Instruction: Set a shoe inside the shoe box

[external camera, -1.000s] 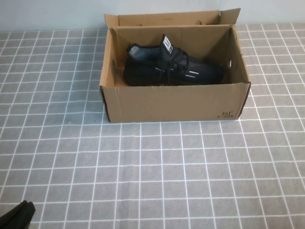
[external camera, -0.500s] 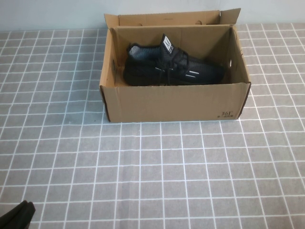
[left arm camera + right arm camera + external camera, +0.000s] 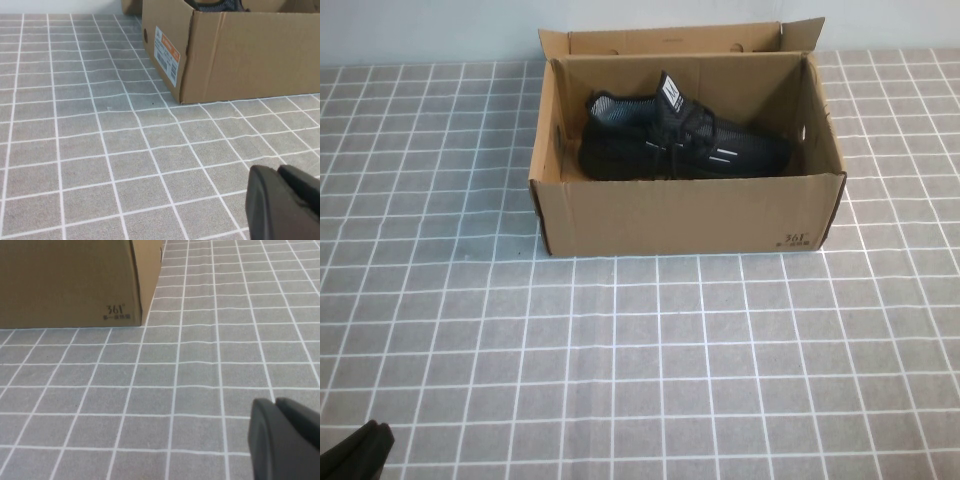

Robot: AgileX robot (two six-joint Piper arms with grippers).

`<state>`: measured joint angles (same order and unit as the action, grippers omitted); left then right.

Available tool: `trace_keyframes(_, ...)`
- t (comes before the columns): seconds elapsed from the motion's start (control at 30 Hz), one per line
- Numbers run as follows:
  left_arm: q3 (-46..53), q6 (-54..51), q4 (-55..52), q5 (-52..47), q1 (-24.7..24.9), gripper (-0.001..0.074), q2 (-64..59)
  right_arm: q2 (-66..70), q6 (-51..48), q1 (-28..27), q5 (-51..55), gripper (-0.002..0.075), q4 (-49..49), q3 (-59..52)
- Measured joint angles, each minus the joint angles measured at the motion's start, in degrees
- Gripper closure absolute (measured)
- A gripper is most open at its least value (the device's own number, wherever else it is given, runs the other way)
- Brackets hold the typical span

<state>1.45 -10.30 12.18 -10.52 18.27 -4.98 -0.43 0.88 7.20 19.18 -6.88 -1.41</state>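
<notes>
The black mesh shoe [image 3: 680,140] lies inside the open brown shoe box [image 3: 690,215] at the far middle of the table, toe toward the right. The box's side with a label shows in the left wrist view [image 3: 240,55], and its "361" corner shows in the right wrist view [image 3: 70,285]. My left gripper [image 3: 358,450] is shut and empty at the near left corner; it also shows in the left wrist view [image 3: 280,175]. My right gripper is out of the high view; in the right wrist view [image 3: 277,407] it is shut and empty, low over the cloth, near of the box.
A grey cloth with a white grid [image 3: 650,360] covers the table. The box's lid flap [image 3: 670,38] stands up at the far side against a pale wall.
</notes>
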Motion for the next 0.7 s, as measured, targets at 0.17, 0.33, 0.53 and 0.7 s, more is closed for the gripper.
trace_keyframes(0.17, 0.0, 0.0, 0.0, 0.0, 0.0, 0.0736, 0.0, 0.0, 0.0, 0.0, 0.0, 0.0742, 0.0, 0.0)
trace_keyframes(0.33, 0.0, 0.0, 0.0, 0.0, 0.0, 0.0736, 0.0, 0.0, 0.0, 0.0, 0.0, 0.0742, 0.0, 0.0)
trace_keyframes(0.53, 0.0, 0.26, -4.49, 0.17, -1.68, 0.0736, 0.13, 0.0, 0.0, 0.0, 0.0, 0.0742, 0.0, 0.0)
trace_keyframes(0.7, 0.0, 2.92, -6.03, 1.93, -9.83, 0.0736, 0.29, 0.0, 0.0, 0.0, 0.0, 0.0742, 0.0, 0.0)
